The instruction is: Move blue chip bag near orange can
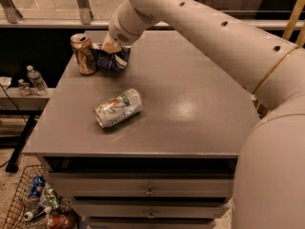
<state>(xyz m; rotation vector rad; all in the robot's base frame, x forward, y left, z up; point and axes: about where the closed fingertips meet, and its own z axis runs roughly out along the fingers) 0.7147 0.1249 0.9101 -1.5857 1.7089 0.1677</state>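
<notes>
The grey table (190, 128) fills the view, and the pale arm (214, 27) reaches over it to its far corner. A silver-white can (118, 109) lies on its side well apart from the fingers, toward the near edge. The blue chip bag (113, 62) sits directly under the fingers, crumpled and touching the orange can (84, 54), which stands upright just beside them. The gripper (112, 46) is opening at the bag's top.

Lab: pincer (112, 47) at far-left of drawered table (190, 109)
</notes>
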